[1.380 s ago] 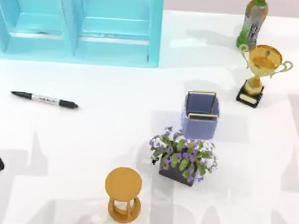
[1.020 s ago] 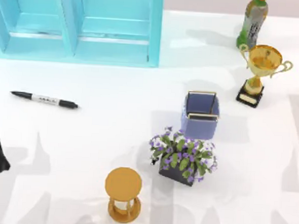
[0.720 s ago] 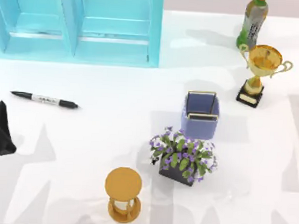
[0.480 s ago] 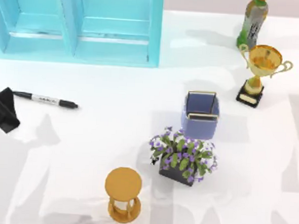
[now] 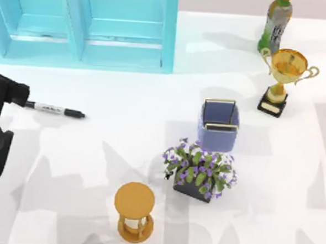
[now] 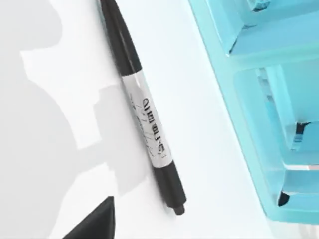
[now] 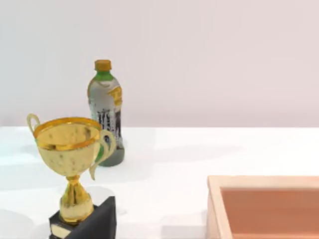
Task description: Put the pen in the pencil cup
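Over the last moments the left gripper point(image 5: 10, 93) has been brought from the near left edge of the table up to the pen point(image 5: 53, 110), and it is now placed over the pen's left end. This is judged as the approach before a grasp; the pen is not yet lifted. The pen lies flat on the table point(image 5: 122, 147), at the left, just in front of the turquoise cabinet point(image 5: 86, 26), and it has not been shifted. The pencil cup point(image 5: 218, 125) stands upright and well apart, to the right of the centre, just behind the flower pot point(image 5: 198, 174).

The left end of the pen is covered by the arm in the top view. In the left wrist view the pen point(image 6: 144, 119) is cut off by the frame. Whether the left jaws are spread or pressed together cannot be told. The right arm is parked; its camera looks at the trophy point(image 7: 72, 169) and the bottle point(image 7: 105, 112).
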Motion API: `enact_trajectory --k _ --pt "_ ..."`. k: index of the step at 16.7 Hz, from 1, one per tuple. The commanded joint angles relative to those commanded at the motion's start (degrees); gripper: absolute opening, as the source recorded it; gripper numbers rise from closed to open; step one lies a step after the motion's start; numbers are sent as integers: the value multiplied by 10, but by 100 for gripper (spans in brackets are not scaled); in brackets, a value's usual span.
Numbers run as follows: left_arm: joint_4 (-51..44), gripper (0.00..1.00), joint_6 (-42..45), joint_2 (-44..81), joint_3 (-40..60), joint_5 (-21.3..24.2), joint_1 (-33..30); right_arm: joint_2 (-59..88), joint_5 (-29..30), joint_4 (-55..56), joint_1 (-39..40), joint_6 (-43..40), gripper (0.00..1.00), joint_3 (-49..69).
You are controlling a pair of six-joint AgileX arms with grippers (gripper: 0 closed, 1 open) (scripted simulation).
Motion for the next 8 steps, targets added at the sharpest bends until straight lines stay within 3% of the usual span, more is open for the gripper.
enact_trajectory --k 4,8 --pt "49 100 -111 127 33 8 -5 0 0 0 0 0 100 0" --pt "75 100 -168 193 51 13 -9 0 0 0 0 0 100 0"
